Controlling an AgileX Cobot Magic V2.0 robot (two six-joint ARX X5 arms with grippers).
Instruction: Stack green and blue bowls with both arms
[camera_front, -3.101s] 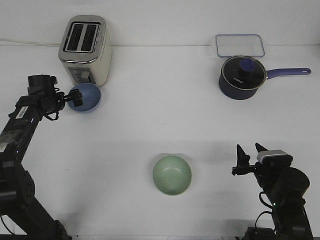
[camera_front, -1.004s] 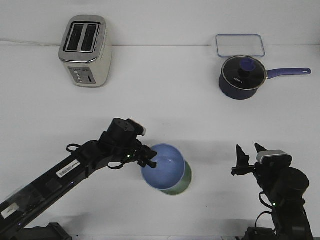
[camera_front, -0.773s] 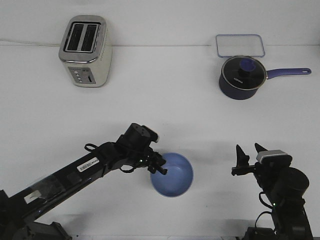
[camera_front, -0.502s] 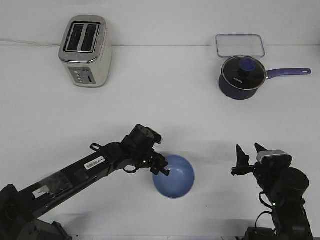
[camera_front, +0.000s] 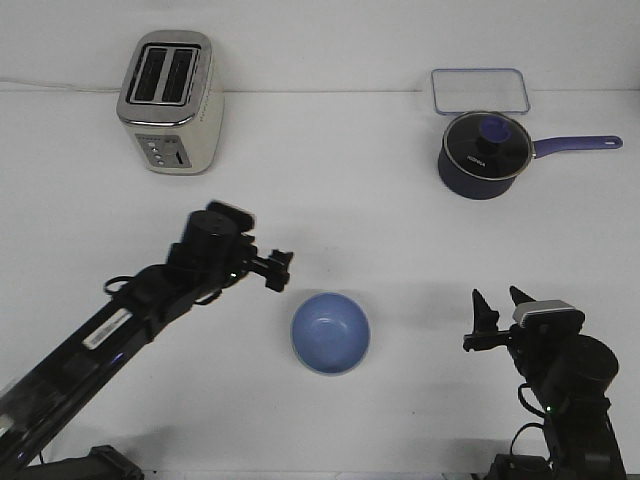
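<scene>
Nearest us our right gripper (camera_front: 498, 305) rests with fingers spread and empty, the blue bowl (camera_front: 330, 333) sits on the white table (camera_front: 400, 230) hiding the green one, our left gripper (camera_front: 283, 270) hovers just beyond it, parted, and toaster (camera_front: 170, 88) and saucepan (camera_front: 485, 152) stand farthest.
</scene>
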